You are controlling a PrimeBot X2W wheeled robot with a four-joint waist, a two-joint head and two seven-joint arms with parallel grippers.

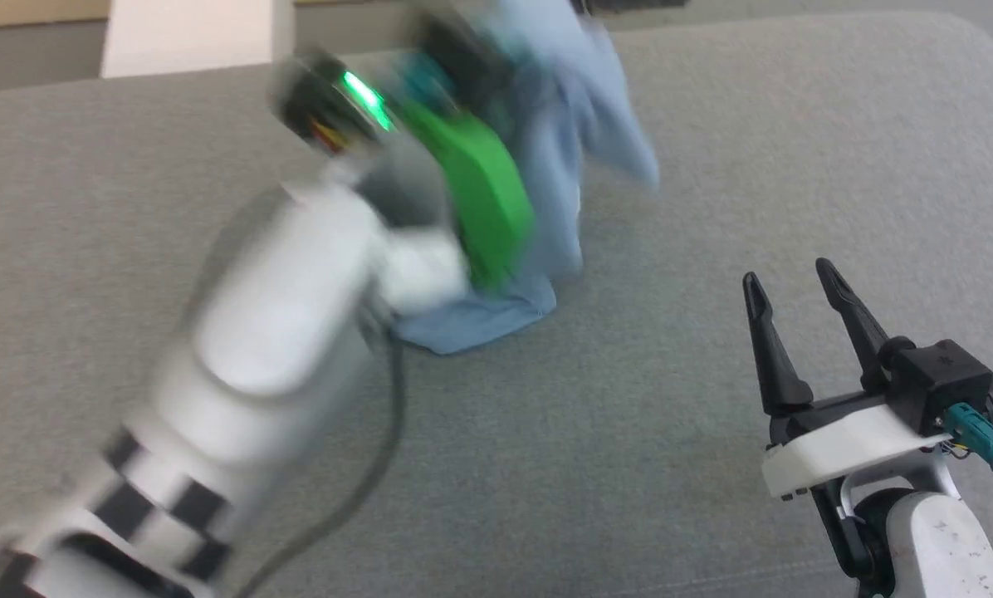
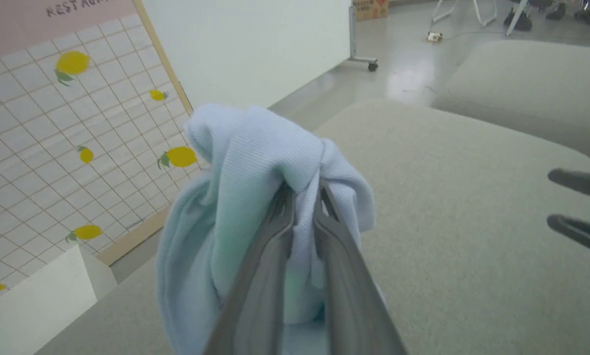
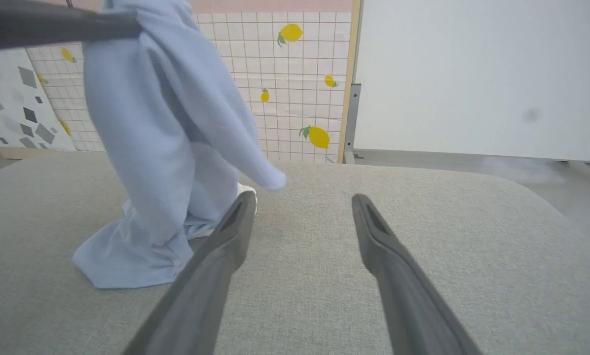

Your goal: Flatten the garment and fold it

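The left gripper (image 2: 302, 190) is pinched narrow on a bunched fold of the garment (image 2: 255, 148), a grip the head view blurs. The right wrist view shows the garment hanging, its lower edge on the grey cushion (image 3: 423, 207), near the right gripper (image 3: 303, 197), spread wide and empty.

The left arm (image 1: 272, 332) is white and round, with black and white squares (image 1: 156, 490), a grey cable (image 1: 380, 465) beside it, a bright green cover (image 1: 484, 199) and a small green light (image 1: 368, 100). The right end effector (image 1: 787, 272) has two long, pointy black fingers (image 1: 775, 357), a white plate (image 1: 845, 453), a black box (image 1: 941, 374) and a blue-green plug (image 1: 974, 432).
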